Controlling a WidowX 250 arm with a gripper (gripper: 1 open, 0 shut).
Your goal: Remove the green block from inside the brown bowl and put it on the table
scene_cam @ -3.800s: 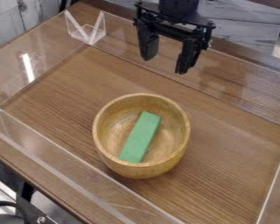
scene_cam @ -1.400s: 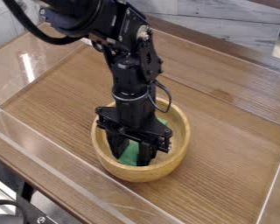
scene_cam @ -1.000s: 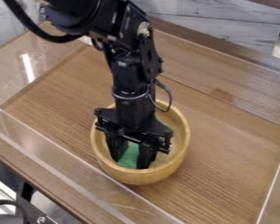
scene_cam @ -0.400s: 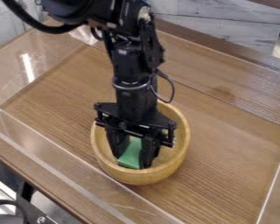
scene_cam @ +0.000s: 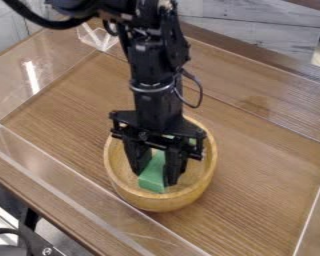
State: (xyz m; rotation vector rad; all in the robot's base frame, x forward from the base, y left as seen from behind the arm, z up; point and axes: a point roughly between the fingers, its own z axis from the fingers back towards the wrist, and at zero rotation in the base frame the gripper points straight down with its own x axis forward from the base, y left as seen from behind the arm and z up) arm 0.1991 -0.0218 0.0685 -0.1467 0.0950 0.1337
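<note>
Green block (scene_cam: 155, 172) sits clamped between the fingers of the claw (scene_cam: 157, 165), which points straight down so the block can be raised clear of the rim. Directly beneath and around the claw is the brown bowl (scene_cam: 192, 187); the block's lower end remains inside it. Below lies the tabletop (scene_cam: 263, 120). Fingers cover the block's upper part, so the contact points cannot be made out.

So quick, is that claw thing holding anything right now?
Claw: closed on the flat bright green block, gripping it inside the round light-brown wooden bowl.
</note>
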